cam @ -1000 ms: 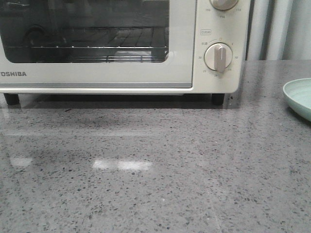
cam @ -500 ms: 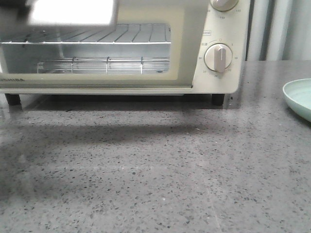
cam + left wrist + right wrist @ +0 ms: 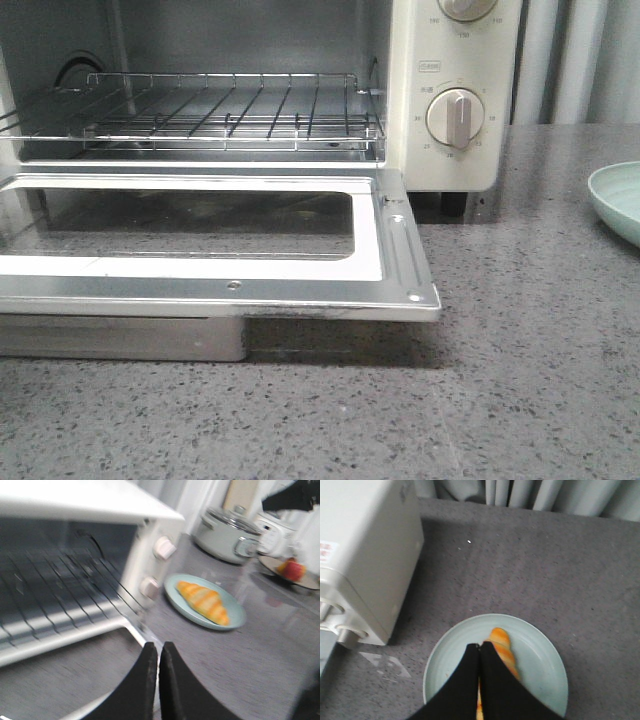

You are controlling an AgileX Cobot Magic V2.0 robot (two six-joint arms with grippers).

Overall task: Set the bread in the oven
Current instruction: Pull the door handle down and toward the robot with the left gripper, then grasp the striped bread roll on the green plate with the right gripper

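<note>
The cream-white oven (image 3: 455,60) stands at the back with its glass door (image 3: 200,290) dropped flat open, and the wire rack (image 3: 220,110) inside is bare. The oven also shows in the left wrist view (image 3: 145,555) and in the right wrist view (image 3: 365,555). The striped golden bread (image 3: 204,601) lies on a pale green plate (image 3: 235,617) to the right of the oven. My left gripper (image 3: 158,647) is shut and empty, near the door's corner. My right gripper (image 3: 480,647) is shut and empty above the plate (image 3: 540,660), its fingers covering most of the bread (image 3: 502,645).
In the front view only the plate's edge (image 3: 615,200) shows at the right. A grey pot with a lid (image 3: 227,535), a white appliance (image 3: 272,532) and a red fruit on a tray (image 3: 293,571) stand beyond the plate. Curtains (image 3: 545,495) hang behind the counter.
The oven door has swung down from shut to fully open, now lying flat over the counter. The rack inside is now exposed.
</note>
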